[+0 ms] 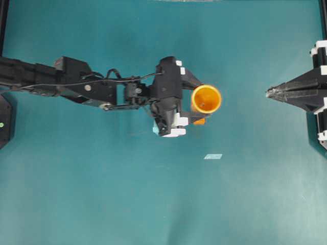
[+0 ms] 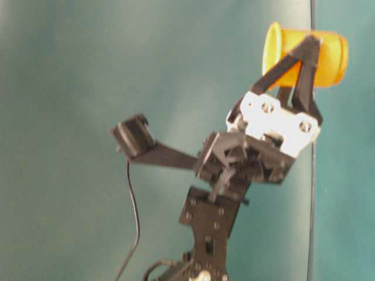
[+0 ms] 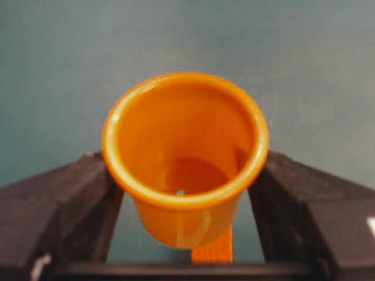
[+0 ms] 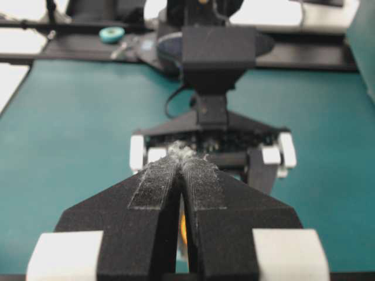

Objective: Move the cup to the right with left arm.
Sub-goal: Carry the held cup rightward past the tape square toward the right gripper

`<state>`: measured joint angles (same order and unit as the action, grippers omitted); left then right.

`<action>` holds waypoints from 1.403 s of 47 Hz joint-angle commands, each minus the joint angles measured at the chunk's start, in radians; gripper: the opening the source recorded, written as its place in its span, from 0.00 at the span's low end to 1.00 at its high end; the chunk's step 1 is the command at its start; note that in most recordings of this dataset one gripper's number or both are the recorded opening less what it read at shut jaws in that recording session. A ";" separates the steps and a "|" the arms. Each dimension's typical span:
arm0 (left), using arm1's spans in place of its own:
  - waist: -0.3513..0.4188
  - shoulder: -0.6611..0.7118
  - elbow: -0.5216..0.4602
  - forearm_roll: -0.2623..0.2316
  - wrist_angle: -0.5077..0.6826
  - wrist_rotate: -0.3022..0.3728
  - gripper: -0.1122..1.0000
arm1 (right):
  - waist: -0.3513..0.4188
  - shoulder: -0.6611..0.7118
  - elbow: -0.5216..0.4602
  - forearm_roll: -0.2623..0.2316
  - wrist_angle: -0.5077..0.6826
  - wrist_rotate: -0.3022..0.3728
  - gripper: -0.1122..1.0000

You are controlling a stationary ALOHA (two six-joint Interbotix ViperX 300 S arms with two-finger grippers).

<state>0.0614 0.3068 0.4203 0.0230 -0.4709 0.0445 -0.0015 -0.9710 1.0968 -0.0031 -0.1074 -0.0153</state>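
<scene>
The orange-yellow cup (image 1: 206,98) sits mouth-up between the two black fingers of my left gripper (image 1: 203,103), which is shut on its sides. In the left wrist view the cup (image 3: 186,158) fills the gap between the fingers (image 3: 64,205), and a small orange cube (image 3: 212,253) shows just below it. From overhead the cup overlaps the cube (image 1: 199,121). The table-level view shows the cup (image 2: 325,52) held at the fingertips. My right gripper (image 1: 268,92) is a shut pointed wedge at the right edge, well apart from the cup, pads (image 4: 158,178) pressed together.
A small pale tape mark (image 1: 213,156) lies on the teal table below and right of the cup. A bit of cyan (image 1: 156,130) shows under the left wrist. Black frame posts (image 1: 4,30) stand at the side edges. A teal tape roll (image 4: 111,34) lies beyond the table.
</scene>
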 commanded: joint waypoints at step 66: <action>-0.037 0.236 -0.476 0.002 0.175 0.000 0.67 | -0.002 -0.003 -0.035 -0.003 -0.003 0.000 0.10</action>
<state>0.0261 0.5630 -0.0261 0.0215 -0.2930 0.0476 -0.0015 -0.9756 1.0953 -0.0046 -0.1058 -0.0153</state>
